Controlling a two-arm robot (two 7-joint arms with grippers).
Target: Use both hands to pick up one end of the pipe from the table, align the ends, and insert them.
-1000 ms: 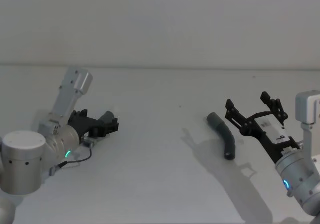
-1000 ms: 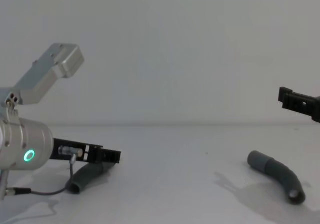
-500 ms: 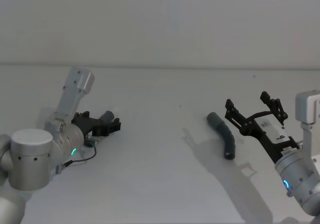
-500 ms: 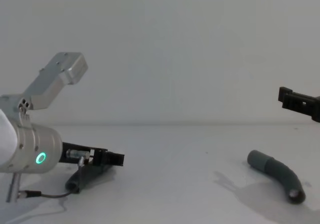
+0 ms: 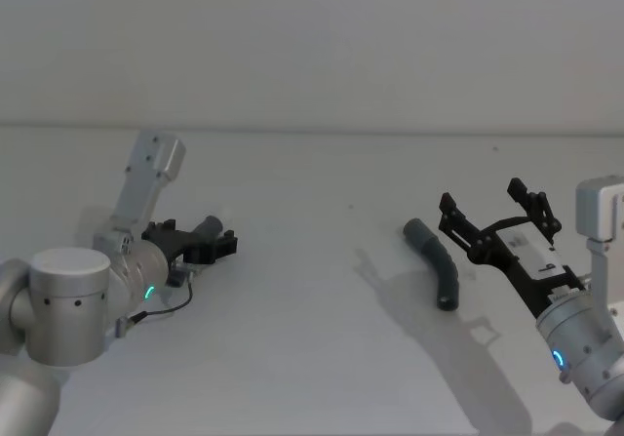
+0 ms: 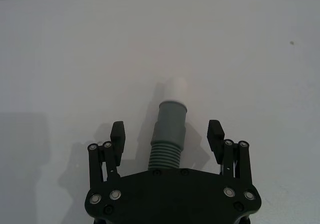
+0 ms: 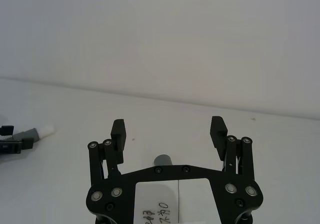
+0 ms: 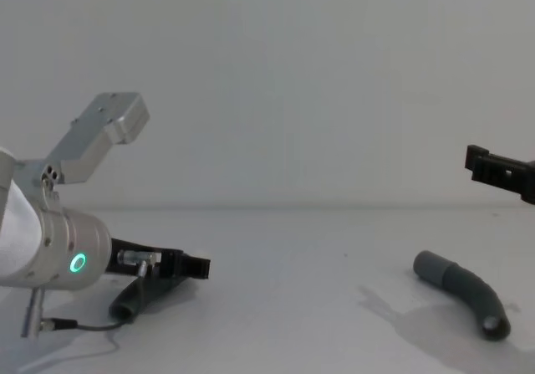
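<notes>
White table point(image 5: 312, 260), left gripper point(image 6: 166, 130) spread around ribbed pipe point(image 6: 169, 146), right gripper point(image 7: 169, 129) spread, aloft

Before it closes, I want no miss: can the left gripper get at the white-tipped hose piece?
Probably yes: the left gripper is open with a finger on each side of the hose piece lying on the table, nothing between them.

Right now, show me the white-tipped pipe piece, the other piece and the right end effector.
white-tipped pipe piece point(image 6: 171, 115), left wrist view, grey collar
other pipe piece point(image 5: 440, 257), head view, curved middle
right end effector point(image 7: 168, 129), right wrist view, between fingertips
</notes>
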